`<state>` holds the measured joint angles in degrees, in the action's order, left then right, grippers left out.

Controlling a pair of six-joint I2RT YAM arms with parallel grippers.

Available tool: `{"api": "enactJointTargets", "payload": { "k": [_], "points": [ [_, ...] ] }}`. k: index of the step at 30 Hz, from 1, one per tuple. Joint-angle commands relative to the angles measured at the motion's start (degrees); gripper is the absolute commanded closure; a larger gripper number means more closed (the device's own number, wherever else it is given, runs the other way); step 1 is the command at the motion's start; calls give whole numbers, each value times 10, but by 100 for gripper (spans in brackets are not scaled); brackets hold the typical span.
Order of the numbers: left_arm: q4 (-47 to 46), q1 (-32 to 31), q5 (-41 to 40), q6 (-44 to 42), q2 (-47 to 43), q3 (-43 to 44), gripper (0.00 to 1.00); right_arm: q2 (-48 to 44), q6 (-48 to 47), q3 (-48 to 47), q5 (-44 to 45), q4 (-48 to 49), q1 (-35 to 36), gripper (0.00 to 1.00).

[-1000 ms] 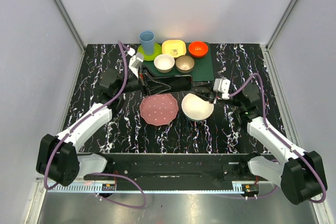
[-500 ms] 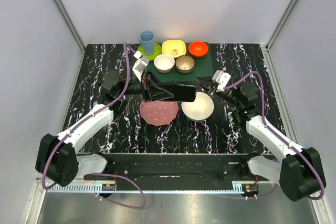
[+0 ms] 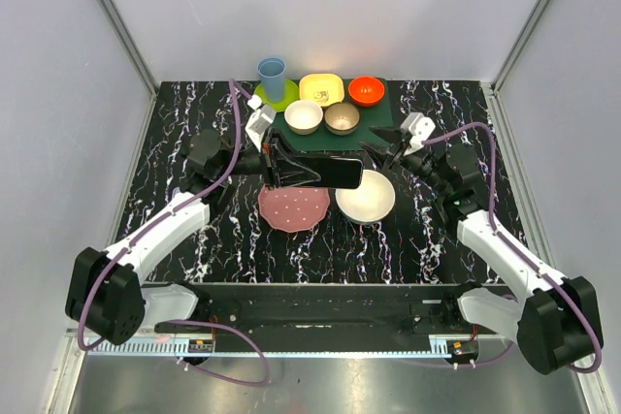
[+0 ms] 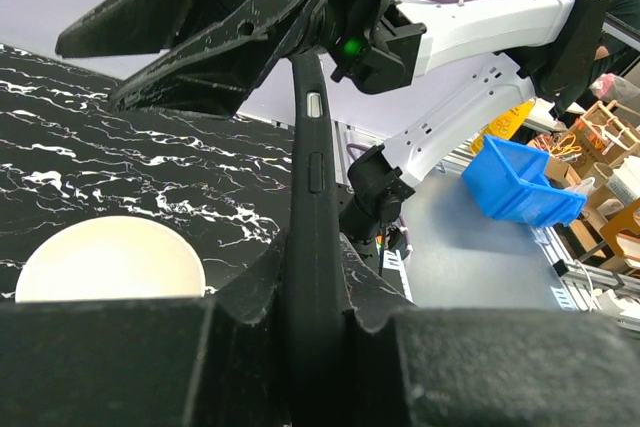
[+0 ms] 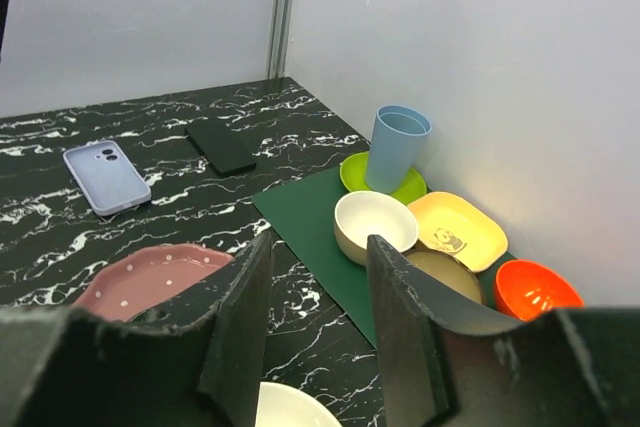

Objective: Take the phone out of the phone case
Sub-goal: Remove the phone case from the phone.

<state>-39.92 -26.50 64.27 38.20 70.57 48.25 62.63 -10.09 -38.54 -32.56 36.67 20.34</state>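
My left gripper (image 3: 291, 170) is shut on a flat black phone (image 3: 328, 173) and holds it in the air over the pink plate (image 3: 291, 208) and the cream bowl (image 3: 366, 199). In the left wrist view the phone's dark edge (image 4: 312, 167) with its side buttons runs up from between my fingers (image 4: 240, 292). No lavender rim shows on it. My right gripper (image 3: 386, 154) is open and empty, close to the phone's far end. The right wrist view, with the open gripper (image 5: 318, 247), shows a pale lavender phone case (image 5: 105, 177) flat on the table beside a black slab (image 5: 222, 147).
A green mat (image 3: 374, 128) at the back carries a white bowl (image 3: 304, 116), a brown bowl (image 3: 342, 117), a yellow dish (image 3: 321, 88), an orange bowl (image 3: 367, 90) and a blue cup (image 3: 272, 77) on a green saucer. Grey walls enclose the table.
My left gripper still holds the phone in the air, over the plate and bowl. My right gripper has risen and moved back from the phone's end.
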Motion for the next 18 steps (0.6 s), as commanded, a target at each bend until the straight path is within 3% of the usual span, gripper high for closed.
{"api": "enactJointTargets", "payload": {
  "k": [1, 8, 18],
  "points": [
    [-10, 1, -18, -35, -28, 25, 100, -17, 68, -36, 8, -8, -8, 51],
    [32, 7, -46, -67, -31, 32, 100, -30, 154, -51, -6, -10, -31, 51],
    [77, 19, -94, -97, -35, 32, 100, -27, 245, -85, -153, -34, -48, 54]
  ]
}}
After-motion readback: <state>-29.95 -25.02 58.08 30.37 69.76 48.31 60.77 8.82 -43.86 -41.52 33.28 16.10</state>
